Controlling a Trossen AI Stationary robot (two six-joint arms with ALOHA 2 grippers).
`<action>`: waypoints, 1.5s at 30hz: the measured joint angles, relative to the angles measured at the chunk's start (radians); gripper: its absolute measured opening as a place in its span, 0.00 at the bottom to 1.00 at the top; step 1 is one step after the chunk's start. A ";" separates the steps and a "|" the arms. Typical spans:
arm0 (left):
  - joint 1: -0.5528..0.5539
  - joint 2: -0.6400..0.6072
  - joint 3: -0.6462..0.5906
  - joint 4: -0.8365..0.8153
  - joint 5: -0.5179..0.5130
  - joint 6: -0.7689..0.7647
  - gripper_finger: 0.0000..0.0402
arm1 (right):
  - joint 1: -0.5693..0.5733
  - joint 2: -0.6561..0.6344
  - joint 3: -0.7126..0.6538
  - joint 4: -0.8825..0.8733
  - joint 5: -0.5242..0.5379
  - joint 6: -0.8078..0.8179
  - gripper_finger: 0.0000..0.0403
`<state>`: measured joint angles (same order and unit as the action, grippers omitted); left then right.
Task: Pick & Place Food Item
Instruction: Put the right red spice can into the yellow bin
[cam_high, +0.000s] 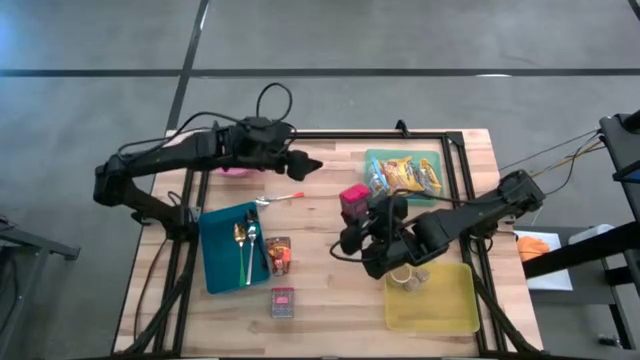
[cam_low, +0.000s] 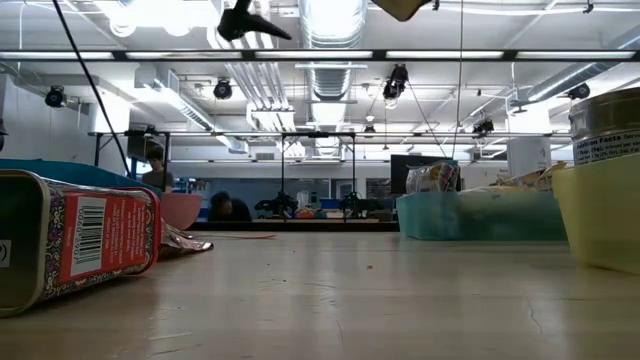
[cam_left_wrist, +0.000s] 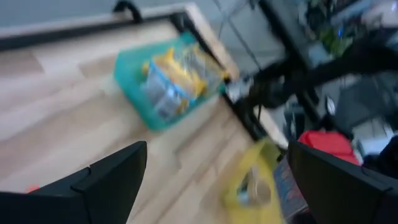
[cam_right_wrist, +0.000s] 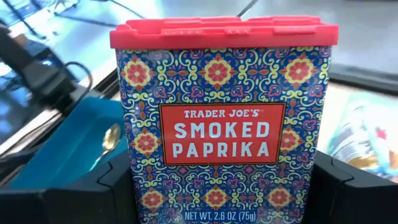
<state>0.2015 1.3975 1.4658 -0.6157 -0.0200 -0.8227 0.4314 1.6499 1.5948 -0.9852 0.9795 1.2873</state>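
Bench (cam_high: 330, 290): pale wood, carries all items listed.

Right arm, right claw (cam_high: 362, 222): raised over the bench middle, clenched on the paprika tin (cam_right_wrist: 222, 124), which sits upright between the two fingers and off the surface. The wrist view shows a red lid and a patterned blue label reading smoked paprika.

Left arm, left claw (cam_high: 312, 166): raised over the bench middle, a short way from the right claw, fingers spread wide, nothing between them.

Yellow tray (cam_high: 455, 310): just beside the right claw, toward the near edge; a small jar (cam_high: 407, 278) lies in it.

Blue tray (cam_high: 222, 262): well apart from the right claw, on the left arm's side; holds spoons (cam_high: 246, 245).

Teal tray (cam_high: 375, 160): beyond the right claw; holds snack packets (cam_high: 405, 176).

Loose items (cam_high: 280, 278): one tin and one snack packet, on the bench beside the blue tray.

Status, as judged: pick appears done, the tin being lifted. Place remains; which tray is meant cannot be told, though the yellow one lies nearest.
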 joint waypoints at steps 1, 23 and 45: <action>-0.019 0.002 0.000 0.021 -0.046 -0.011 0.98 | -0.004 0.004 0.000 -0.006 0.016 0.000 0.69; -0.103 0.014 -0.120 0.182 0.064 0.139 0.98 | -0.057 -0.015 0.000 0.116 -0.182 -0.283 0.69; -0.147 0.011 -0.146 0.194 0.573 0.610 0.98 | -0.097 -0.074 -0.001 0.414 -0.856 -0.534 0.69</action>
<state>0.0542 1.4090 1.3197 -0.4220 0.5526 -0.2123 0.3341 1.5756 1.5942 -0.5714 0.1231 0.7532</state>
